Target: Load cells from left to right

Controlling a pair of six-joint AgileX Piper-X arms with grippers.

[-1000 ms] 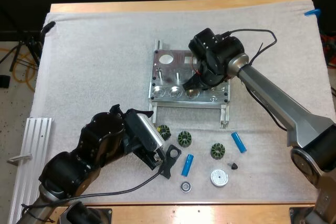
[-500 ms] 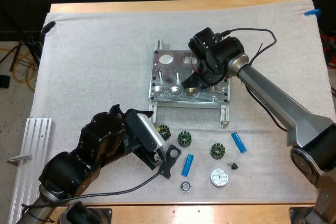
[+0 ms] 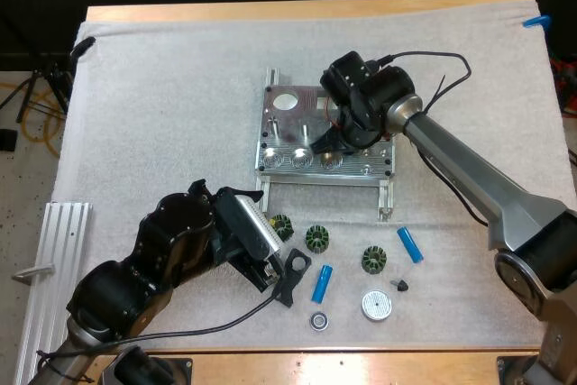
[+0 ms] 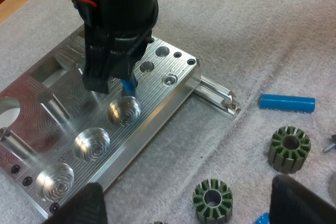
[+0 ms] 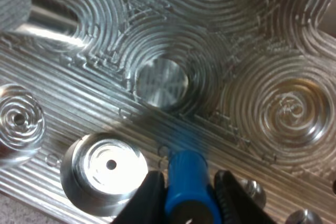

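- Right gripper [image 5: 184, 184] pinches a cell [image 5: 185, 174] over the rightmost of three front pockets in the fixture [image 4: 157, 85].
- Left gripper [image 3: 292, 279]: fingers spread, empty, at fixture's 6 o'clock.
- Loose cells [image 3: 322, 283] at its 5 o'clock.

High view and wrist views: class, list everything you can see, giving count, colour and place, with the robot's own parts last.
metal fixture: one, silver, middle of the mat
blue cylinders: three, blue; two lying on the mat in front of the fixture, one held over it
ribbed rings: three, dark green, on the mat in front of the fixture
disc: one, white, near edge of the mat
cone: one, black, beside the disc
small ring: one, dark, left of the disc
rail: one, silver, beside the mat's near left corner
mat: one, white, on the table
table: one, wooden
left gripper: open, by the ribbed rings
right gripper: shut on a blue cylinder above the fixture
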